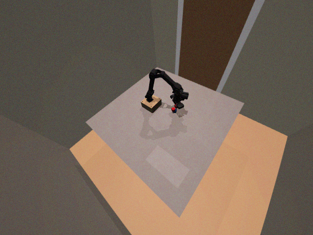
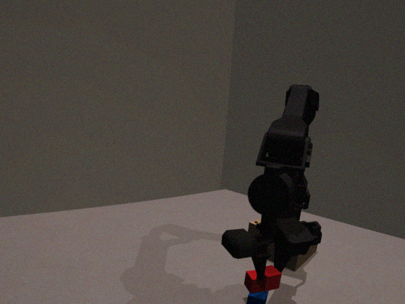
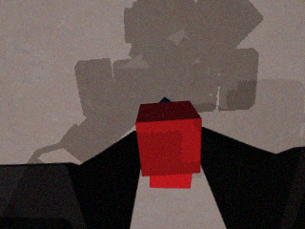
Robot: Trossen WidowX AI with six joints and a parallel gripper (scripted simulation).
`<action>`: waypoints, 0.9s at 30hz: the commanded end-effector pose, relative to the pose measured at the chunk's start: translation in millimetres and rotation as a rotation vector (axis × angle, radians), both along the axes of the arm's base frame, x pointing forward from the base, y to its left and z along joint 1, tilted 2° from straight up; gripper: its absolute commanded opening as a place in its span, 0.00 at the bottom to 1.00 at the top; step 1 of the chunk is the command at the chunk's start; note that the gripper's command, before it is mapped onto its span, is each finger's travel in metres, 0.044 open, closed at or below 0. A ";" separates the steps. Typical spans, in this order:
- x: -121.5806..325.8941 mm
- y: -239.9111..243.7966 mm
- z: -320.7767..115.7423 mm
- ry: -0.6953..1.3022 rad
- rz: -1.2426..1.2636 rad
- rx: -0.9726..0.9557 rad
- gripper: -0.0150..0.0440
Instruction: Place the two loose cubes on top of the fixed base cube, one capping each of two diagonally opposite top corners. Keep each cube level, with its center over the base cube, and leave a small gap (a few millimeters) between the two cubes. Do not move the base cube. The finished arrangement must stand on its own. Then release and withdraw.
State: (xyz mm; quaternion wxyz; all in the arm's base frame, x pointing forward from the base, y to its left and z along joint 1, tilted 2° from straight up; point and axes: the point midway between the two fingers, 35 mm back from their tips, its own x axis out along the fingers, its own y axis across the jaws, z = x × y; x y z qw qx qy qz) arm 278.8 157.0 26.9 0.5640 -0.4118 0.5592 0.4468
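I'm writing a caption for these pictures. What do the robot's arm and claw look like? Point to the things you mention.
The arm (image 1: 168,79) (image 2: 289,130) is black all over, with chunky joints and angular links. The claw (image 1: 176,106) (image 2: 265,278) (image 3: 168,135) is black too, with two fingers that taper toward their tips. I can make out no cables or markings.

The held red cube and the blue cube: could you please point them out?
Held red cube (image 1: 175,105) (image 2: 273,279) (image 3: 169,149): top, exterior, wrist; visible face.
Blue cube (image 1: 175,110) (image 2: 257,297) (image 3: 165,100): top, exterior, wrist; visible portion.
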 end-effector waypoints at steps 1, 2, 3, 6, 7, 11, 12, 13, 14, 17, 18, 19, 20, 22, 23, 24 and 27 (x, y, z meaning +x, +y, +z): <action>-0.2 0.7 -0.7 0.002 -0.006 0.005 0.43; -0.1 0.7 -1.1 0.002 -0.005 0.004 0.43; -0.1 0.8 -2.3 0.001 -0.002 0.003 0.43; 0.2 1.5 -9.3 -0.003 0.013 -0.007 0.43; 0.3 1.7 -11.8 -0.004 0.018 -0.010 0.43; 0.3 2.5 -21.8 -0.009 0.040 -0.024 0.43; 0.3 2.7 -24.2 -0.010 0.045 -0.027 0.43; 0.3 2.9 -26.7 -0.012 0.051 -0.030 0.43; 0.2 3.0 -28.6 -0.013 0.055 -0.033 0.43; 0.2 3.1 -30.2 -0.013 0.058 -0.035 0.43; 0.2 3.1 -30.2 -0.013 0.058 -0.035 0.43; 0.2 3.1 -30.2 -0.013 0.058 -0.035 0.43; 0.2 3.1 -30.2 -0.013 0.058 -0.035 0.43; 0.2 3.1 -30.2 -0.013 0.058 -0.035 0.43; 0.2 3.1 -30.2 -0.013 0.058 -0.035 0.43; 0.2 3.1 -30.5 -0.013 0.058 -0.035 0.43; 0.2 3.1 -31.6 -0.013 0.059 -0.035 0.43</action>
